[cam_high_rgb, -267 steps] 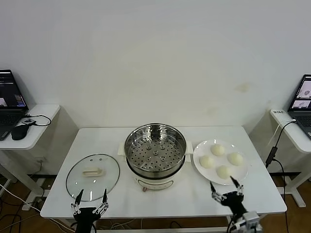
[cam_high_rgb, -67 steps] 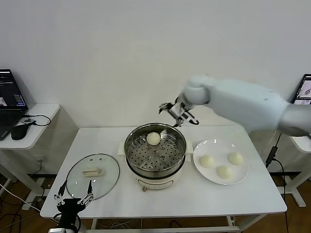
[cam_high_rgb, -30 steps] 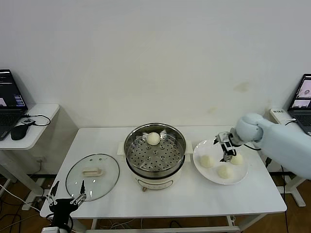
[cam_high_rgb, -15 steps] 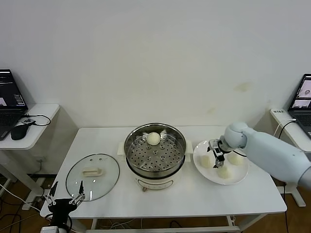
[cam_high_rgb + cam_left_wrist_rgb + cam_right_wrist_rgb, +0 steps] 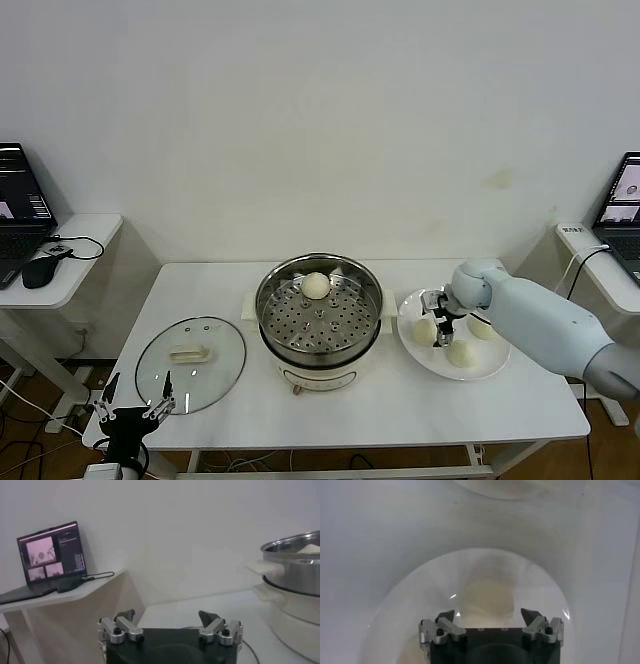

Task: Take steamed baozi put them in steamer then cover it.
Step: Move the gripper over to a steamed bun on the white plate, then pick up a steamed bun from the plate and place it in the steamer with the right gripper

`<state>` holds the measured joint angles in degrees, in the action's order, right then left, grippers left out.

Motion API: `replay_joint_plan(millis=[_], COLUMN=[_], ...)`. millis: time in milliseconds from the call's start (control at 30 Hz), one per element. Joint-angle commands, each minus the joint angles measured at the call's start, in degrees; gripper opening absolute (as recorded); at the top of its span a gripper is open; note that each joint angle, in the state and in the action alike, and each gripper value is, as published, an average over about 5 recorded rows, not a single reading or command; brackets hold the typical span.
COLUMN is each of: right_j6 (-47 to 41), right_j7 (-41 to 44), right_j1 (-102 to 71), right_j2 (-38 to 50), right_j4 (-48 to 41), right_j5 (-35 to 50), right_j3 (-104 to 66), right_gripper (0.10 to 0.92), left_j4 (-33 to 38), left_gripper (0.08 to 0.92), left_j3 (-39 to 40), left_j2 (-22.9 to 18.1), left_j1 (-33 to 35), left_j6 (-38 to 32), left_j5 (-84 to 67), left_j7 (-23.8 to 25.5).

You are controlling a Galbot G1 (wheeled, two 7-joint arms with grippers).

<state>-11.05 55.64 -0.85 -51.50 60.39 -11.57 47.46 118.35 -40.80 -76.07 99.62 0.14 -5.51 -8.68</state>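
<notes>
Jaws of right gripper [image 5: 437, 322] straddle baozi [image 5: 487, 597]; head view hides this.

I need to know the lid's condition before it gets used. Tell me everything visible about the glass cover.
The cover is a round clear glass lid with a metal rim and a cream-white bar handle on top. It lies flat, handle up, on the white table, left of the steamer and apart from it. Nothing grips it.

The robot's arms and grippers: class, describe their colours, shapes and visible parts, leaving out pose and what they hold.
The right arm is a smooth, rounded, pale blue-white shell. The right gripper and left gripper match: a black body, silver-grey metal finger links with dark screws, and dark pointed fingertips. Black cables but no markings show on them.
</notes>
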Motion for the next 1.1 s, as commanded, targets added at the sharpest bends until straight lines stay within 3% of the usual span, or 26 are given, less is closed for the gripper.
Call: replay_joint_plan(millis=[33, 400, 833, 1100], right_j6=[0.2, -0.1, -3.7, -7.8], right_j7=[-0.3, 0.8, 3.5, 2.9], right_j1=[-0.5, 0.2, 18.1, 35.4], right_j2=[-1.0, 0.0, 8.9, 6.7], right_j4=[-1.7, -0.3, 12.3, 16.7], right_j5=[-0.6, -0.3, 9.7, 20.2], right_j3=[-0.5, -0.4, 5.4, 13.8], right_gripper=[0.719, 0.616, 0.618, 0.624], left_j4=[0.0, 0.5, 1.7, 2.3], left_gripper=[0.823, 0.823, 0.823, 0.823], left_j3=[0.0, 0.1, 0.6, 0.7], left_j2=[0.0, -0.2, -0.1, 0.2], left_j1=[0.0, 0.3, 0.4, 0.3], left_j6=[0.0, 0.0, 0.1, 0.0], left_j5=[0.0, 0.1, 0.1, 0.0], left_j7=[0.0, -0.1, 0.0, 0.0])
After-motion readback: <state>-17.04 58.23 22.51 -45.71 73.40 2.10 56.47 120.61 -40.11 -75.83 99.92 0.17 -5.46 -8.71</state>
